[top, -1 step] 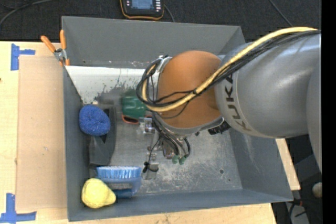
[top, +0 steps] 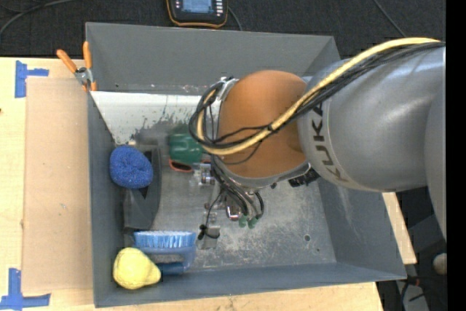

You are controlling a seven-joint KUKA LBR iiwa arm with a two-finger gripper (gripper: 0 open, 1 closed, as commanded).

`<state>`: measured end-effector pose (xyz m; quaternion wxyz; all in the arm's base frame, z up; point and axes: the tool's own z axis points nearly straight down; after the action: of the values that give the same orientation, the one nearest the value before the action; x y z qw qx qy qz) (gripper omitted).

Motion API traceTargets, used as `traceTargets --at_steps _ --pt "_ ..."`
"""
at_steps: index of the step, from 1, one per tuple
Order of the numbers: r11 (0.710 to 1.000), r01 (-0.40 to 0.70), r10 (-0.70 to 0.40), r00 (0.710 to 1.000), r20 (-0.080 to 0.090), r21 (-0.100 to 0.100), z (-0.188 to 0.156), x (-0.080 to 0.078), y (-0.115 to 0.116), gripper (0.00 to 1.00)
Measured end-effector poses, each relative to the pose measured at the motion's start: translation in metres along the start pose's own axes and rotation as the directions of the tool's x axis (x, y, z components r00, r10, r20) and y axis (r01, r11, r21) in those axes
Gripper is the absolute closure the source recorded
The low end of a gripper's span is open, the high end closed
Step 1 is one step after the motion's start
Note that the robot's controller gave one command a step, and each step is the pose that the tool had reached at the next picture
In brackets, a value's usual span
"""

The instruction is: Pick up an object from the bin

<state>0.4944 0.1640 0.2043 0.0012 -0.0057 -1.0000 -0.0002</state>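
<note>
My gripper (top: 231,209) hangs below the orange cover over the middle of the bin floor, above bare grey metal. A dark green rounded thing (top: 183,146) lies just up and left of it, partly hidden by the cover. Left of the gripper, near the front wall, lies a blue brush (top: 166,239) with pale bristles. A black block (top: 142,202) lies further left, beside the brush.
A fuzzy blue ball (top: 131,166) rests on the black block's far end by the left wall. A yellow lump (top: 135,268) sits in the front left corner. The arm and its cover hide the bin's back right part.
</note>
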Motion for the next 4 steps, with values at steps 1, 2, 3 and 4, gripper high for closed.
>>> traceTargets --at_steps 1,2,3,4 --pt "1.0 0.006 -0.006 1.0 -0.007 0.0 0.058 -0.003 0.052 0.0" --pt "1.0 0.012 -0.012 1.0 0.004 0.001 0.068 0.01 0.062 0.0" --pt "0.98 0.199 -0.199 0.98 0.007 0.0 0.13 -0.024 0.064 0.0" --pt "0.995 0.098 -0.098 0.995 0.006 0.0 0.08 -0.004 0.058 0.0"
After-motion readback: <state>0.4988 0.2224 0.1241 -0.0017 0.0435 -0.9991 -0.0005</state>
